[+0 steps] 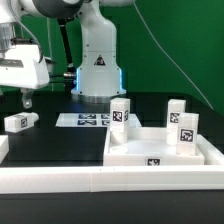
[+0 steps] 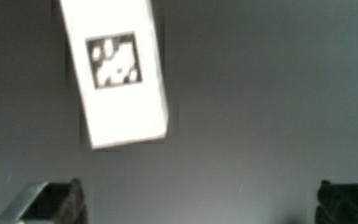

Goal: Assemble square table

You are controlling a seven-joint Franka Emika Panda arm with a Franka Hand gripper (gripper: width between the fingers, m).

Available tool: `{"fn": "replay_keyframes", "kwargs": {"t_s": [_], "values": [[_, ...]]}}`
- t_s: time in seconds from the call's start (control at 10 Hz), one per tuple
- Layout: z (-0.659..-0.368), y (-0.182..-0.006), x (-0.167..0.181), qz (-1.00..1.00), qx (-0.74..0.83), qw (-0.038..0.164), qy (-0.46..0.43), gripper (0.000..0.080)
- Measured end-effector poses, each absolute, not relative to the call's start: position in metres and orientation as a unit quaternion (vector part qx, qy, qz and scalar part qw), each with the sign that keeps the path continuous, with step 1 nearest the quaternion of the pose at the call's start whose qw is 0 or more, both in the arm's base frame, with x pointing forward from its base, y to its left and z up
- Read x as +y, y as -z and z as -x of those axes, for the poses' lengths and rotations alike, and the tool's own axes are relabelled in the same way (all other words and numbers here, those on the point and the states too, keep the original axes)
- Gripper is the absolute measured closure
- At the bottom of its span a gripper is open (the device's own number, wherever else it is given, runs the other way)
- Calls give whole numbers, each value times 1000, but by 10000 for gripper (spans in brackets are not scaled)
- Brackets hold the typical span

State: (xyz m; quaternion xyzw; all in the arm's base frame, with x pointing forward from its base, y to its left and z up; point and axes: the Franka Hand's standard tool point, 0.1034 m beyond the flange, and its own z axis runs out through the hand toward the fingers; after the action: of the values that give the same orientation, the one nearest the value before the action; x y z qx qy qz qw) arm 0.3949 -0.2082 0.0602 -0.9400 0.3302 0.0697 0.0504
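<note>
The white square table top [image 1: 135,153] lies at the exterior view's right with three white leg blocks upright in its corners: one at the back left [image 1: 120,112], one at the back right [image 1: 175,111], one nearer [image 1: 185,131]. A fourth leg block [image 1: 20,121] lies loose on the black table at the exterior view's left. My gripper [image 1: 25,97] hangs just above and slightly behind it, open and empty. In the wrist view the lying leg [image 2: 119,70] shows with its tag, ahead of the open gripper [image 2: 201,205], apart from both fingers [image 2: 51,201].
The marker board [image 1: 85,119] lies flat near the robot base [image 1: 97,70]. A long white rail [image 1: 90,181] borders the front of the workspace. A green wall stands behind.
</note>
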Motion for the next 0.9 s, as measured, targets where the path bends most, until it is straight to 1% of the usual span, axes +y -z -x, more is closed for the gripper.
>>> {"fn": "replay_keyframes", "kwargs": {"t_s": [0.1, 0.2, 0.3, 0.4, 0.5, 0.7, 0.8, 0.9], "values": [[-389, -58, -213, 930, 342, 75, -114, 150], [-385, -55, -223, 921, 350, 87, -147, 150], [-384, -54, -226, 914, 348, 102, -180, 150], [-385, -55, -226, 911, 347, 110, -195, 150], [-380, -56, -225, 902, 344, 125, -229, 150], [-377, -53, -228, 887, 343, 143, -274, 150], [-374, -49, -232, 882, 343, 145, -289, 150], [-368, -48, -232, 872, 338, 153, -320, 150]]}}
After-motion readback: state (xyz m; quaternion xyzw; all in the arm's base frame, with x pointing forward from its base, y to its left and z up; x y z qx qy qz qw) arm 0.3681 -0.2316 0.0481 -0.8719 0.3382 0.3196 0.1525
